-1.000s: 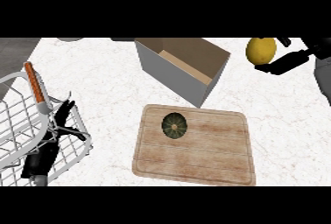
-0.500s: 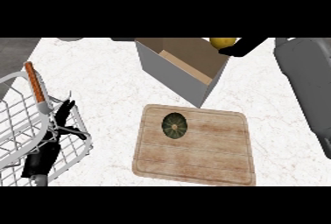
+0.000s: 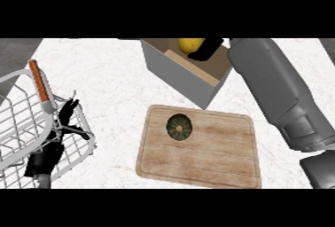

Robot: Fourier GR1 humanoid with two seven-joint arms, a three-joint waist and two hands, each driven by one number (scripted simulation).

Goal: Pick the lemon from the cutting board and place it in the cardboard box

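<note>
- Head view: the lemon (image 3: 189, 46) shows at the top of the scene, above the open cardboard box (image 3: 185, 74) and over its inside, at the far side of the counter (image 3: 111, 75).
- The lemon is plain bright yellow with a smooth, rounded outline and a slightly darker shade along its lower right.
- Only its lower part shows; the rest is cut by the view's upper edge and covered by the hand, so neither its long axis nor where its ends point can be told.
- The right hand (image 3: 207, 48) is closed round the lemon, its black fingers lying against the fruit's right side.
- The right forearm (image 3: 274, 88) runs from the lower right corner up and leftward to that hand, passing beside the box's right corner.
- The box is grey outside and tan inside; it sits turned at an angle, with one corner pointing toward the cutting board (image 3: 209, 159).
- The cutting board lies near the box, on the near side of it; it is pale wood with rounded corners.
- A dark green round thing (image 3: 178, 126) rests on the board's far left part.
- The left hand (image 3: 65, 116) rests at the view's left edge, fingers relaxed and up, against the wire basket (image 3: 20, 111).
- The basket's handle has an orange grip.
</note>
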